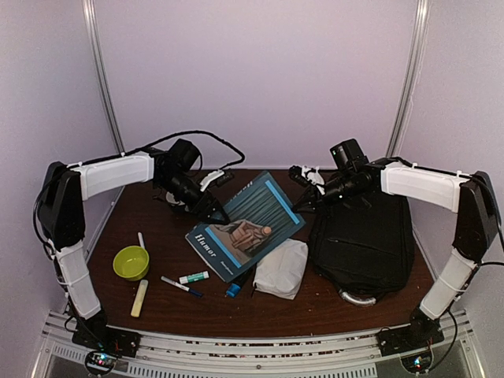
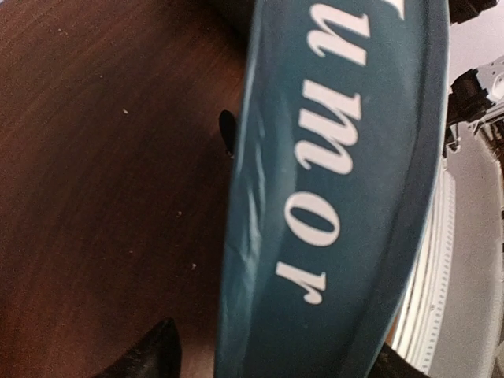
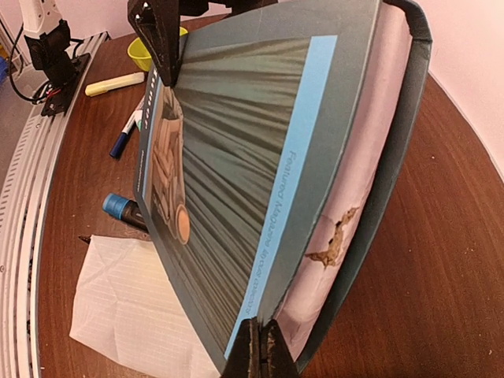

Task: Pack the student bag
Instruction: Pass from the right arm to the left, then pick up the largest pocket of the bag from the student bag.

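The student bag [image 1: 366, 240] lies flat and black on the right of the table, its grey handle toward the near edge. A teal book titled "Humor" [image 1: 248, 224] is held up tilted at the centre, beside the white pouch [image 1: 282, 268]. My right gripper [image 3: 262, 346] is shut on the edge of the book's front cover [image 3: 236, 157], and pink inner pages [image 3: 358, 181] show behind it. My left gripper [image 2: 276, 362] straddles the book's spine [image 2: 339, 197] with its jaws open, and a gap shows beside the left finger [image 2: 153, 354].
A green bowl [image 1: 131, 262], a yellow highlighter [image 1: 139, 298], two markers [image 1: 181, 286] and a blue-capped pen [image 1: 234, 289] lie at the front left. Purple walls close in the table's back and sides.
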Action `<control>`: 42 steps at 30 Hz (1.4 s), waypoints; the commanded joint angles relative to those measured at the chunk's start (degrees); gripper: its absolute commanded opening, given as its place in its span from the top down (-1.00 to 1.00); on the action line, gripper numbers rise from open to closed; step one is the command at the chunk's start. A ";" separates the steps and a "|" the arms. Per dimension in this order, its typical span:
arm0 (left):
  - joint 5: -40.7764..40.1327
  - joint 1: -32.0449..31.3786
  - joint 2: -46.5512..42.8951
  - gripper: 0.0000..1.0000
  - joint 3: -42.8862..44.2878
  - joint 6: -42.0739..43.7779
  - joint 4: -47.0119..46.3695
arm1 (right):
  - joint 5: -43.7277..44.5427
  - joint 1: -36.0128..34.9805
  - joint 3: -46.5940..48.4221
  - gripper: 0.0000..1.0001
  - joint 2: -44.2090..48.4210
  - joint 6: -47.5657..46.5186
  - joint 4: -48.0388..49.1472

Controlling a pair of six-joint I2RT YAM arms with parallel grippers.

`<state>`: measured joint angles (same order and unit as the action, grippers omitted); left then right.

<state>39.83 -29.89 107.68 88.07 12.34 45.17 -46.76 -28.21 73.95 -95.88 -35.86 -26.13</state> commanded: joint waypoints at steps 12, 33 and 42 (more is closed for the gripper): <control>12.33 1.29 -2.65 0.36 3.29 1.21 3.39 | 0.93 -0.28 1.65 1.00 0.34 2.05 3.55; 3.87 3.72 -16.39 0.50 8.14 -24.31 -5.94 | 18.77 4.39 -10.54 -0.14 28.34 -10.07 -23.80; 4.35 -2.05 -19.84 0.50 -2.00 -32.50 -14.90 | 32.94 1.78 -29.48 -0.26 42.09 -15.27 -27.36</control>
<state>43.66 -28.82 89.21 88.44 -15.55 36.77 -22.55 -24.51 49.71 -58.37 -48.56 -51.40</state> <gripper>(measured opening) 0.370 0.615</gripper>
